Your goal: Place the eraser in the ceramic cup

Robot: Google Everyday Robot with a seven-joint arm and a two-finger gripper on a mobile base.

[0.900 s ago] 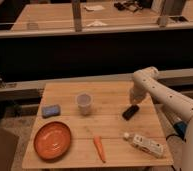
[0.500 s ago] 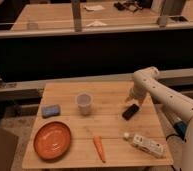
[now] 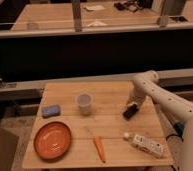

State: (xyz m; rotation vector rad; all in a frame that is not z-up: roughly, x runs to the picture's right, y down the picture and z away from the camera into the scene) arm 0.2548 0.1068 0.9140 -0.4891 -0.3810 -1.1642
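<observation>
The eraser point(image 3: 129, 111) is a small black oblong block lying on the wooden table point(image 3: 115, 127), right of centre. The ceramic cup point(image 3: 84, 103) is a pale round cup standing upright near the table's middle, left of the eraser. My gripper point(image 3: 134, 102) hangs from the white arm at the right, pointing down, right above the eraser's far end, close to or touching it.
A blue pad point(image 3: 51, 110) lies at the left. An orange plate point(image 3: 52, 140) sits front left. A carrot point(image 3: 99, 148) lies front centre. A white bottle point(image 3: 145, 143) lies on its side front right. A pale grey rail runs behind the table.
The gripper has come down a little toward the eraser's far end. The eraser and the cup have not moved.
</observation>
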